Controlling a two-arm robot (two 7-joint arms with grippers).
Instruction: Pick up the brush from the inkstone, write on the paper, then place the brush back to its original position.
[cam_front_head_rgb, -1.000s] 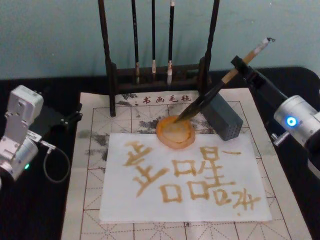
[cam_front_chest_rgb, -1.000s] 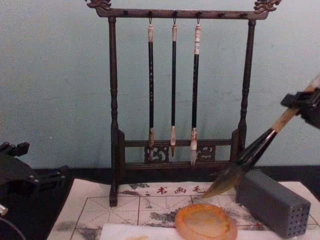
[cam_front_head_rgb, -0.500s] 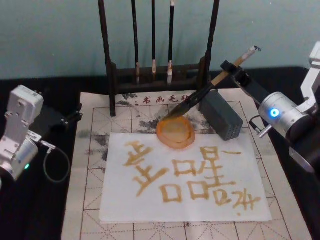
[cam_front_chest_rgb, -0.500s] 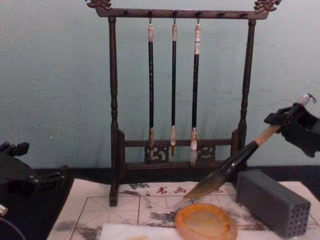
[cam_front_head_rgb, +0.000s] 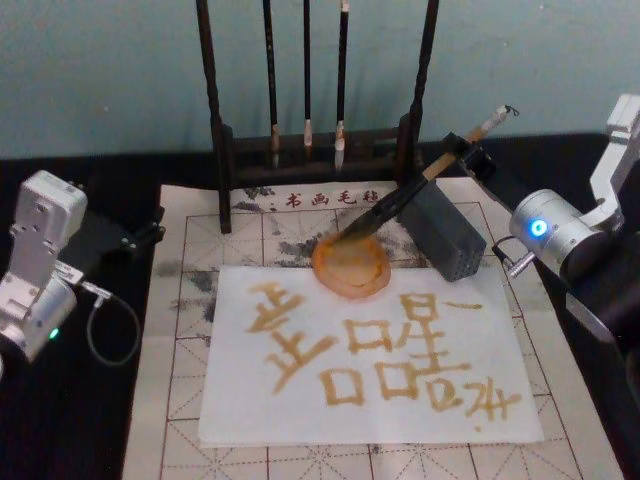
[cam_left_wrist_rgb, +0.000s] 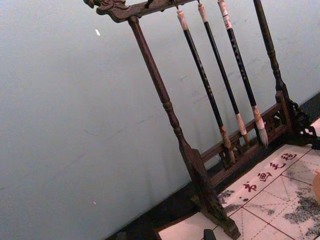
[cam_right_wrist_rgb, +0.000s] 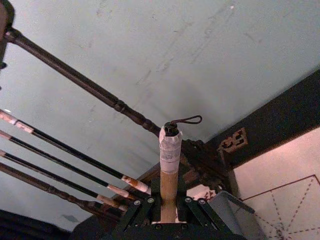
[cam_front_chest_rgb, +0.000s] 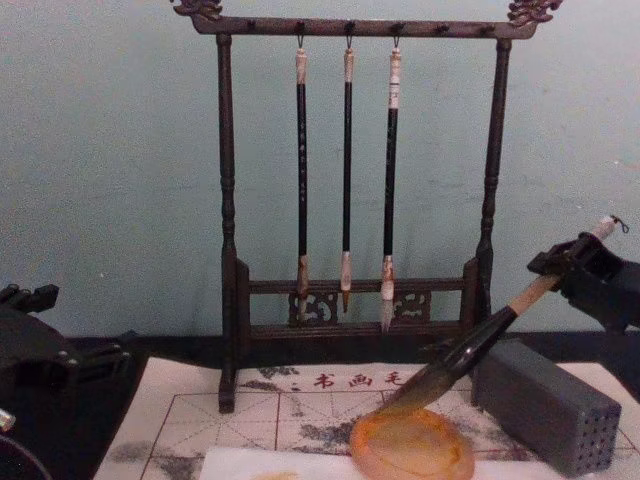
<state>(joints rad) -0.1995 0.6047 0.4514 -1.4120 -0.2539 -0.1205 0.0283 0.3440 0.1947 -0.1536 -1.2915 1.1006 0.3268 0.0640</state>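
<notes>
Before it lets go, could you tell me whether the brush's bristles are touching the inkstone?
Touching. In the chest view the brush bristles meet the far rim of the inkstone with no gap; the right gripper holds its handle.

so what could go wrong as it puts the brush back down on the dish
1. The right gripper holds the brush high on its handle, with the bristles just on the inkstone rim. Let go there, it may roll off and smear the written paper.
2. The handle slants close over the grey block, so lowering it could knock the block.
The left gripper sits parked at the left.
</notes>
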